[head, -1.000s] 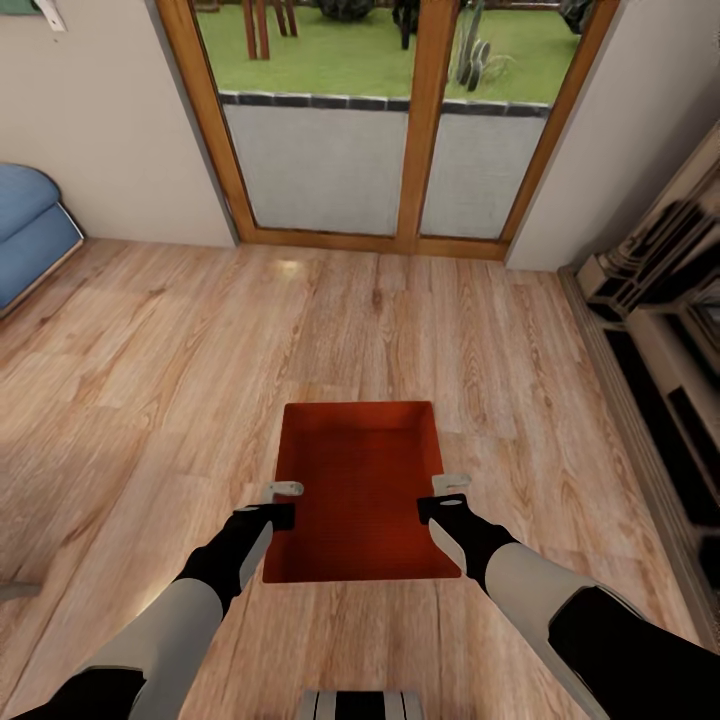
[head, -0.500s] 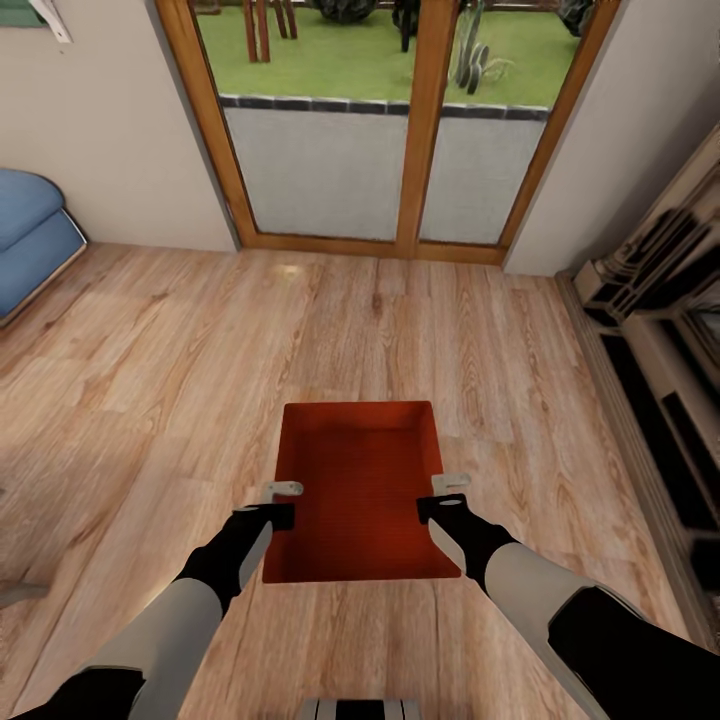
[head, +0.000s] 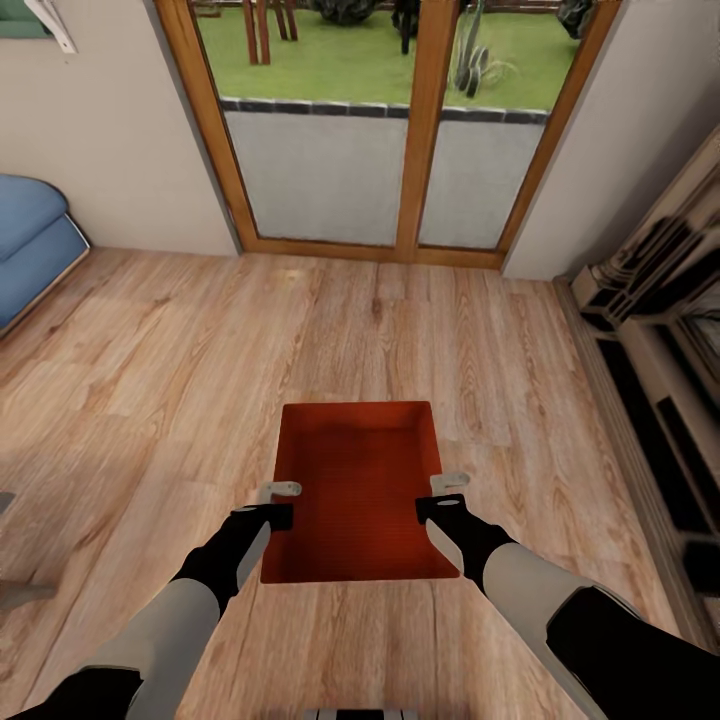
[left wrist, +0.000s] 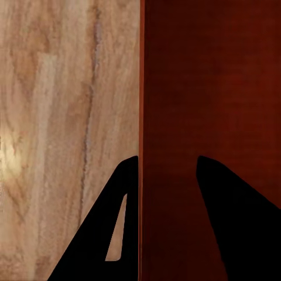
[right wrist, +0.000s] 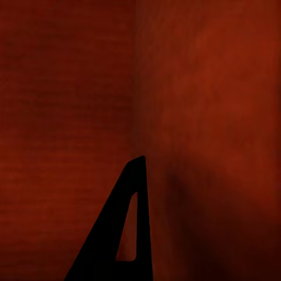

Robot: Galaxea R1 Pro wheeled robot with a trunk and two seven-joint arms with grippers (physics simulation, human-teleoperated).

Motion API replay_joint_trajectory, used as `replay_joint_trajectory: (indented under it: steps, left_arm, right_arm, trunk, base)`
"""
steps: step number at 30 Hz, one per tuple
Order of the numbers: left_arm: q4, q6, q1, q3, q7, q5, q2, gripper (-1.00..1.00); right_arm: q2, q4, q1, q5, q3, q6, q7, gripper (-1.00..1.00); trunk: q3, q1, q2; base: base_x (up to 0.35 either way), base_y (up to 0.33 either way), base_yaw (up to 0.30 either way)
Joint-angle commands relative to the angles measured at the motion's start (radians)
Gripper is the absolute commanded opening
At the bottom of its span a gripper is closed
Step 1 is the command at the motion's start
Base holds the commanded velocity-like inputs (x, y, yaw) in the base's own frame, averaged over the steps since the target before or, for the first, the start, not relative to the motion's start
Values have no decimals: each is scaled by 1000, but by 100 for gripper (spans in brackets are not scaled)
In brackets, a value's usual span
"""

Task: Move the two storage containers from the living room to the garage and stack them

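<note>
- Jaws of the left gripper [head: 284, 490] stand one on each side of the storage container's [head: 358, 480] left wall, clamped on it.
- Jaws of the right gripper [head: 452, 484] grip the opposite wall.
- Container sits between both grippers, above wood-plank flooring [head: 200, 350].
- Glass door [head: 380, 130] stands well beyond.

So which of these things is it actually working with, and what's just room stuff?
Part of the job:
- storage container, orange-red, between both arms
- left gripper at its left wall
- right gripper at its right wall

Just there:
- blue sofa
- glass doors
- shelving unit
</note>
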Motion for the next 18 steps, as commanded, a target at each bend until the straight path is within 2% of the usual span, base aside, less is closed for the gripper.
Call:
replay_joint_trajectory:
  steps: [1, 18]
  left_arm:
    - [0, 7, 0, 6, 9, -2, 1, -100]
    - [1, 7, 0, 6, 9, -2, 1, -100]
  right_arm:
    - [-11, -4, -1, 33, -13, 0, -55, -100]
    - [-15, -4, -1, 32, -16, -33, -43, -100]
  trunk:
    - [3, -4, 7]
    - [56, -69, 126]
  base:
    - [0, 0, 0]
    - [0, 0, 0]
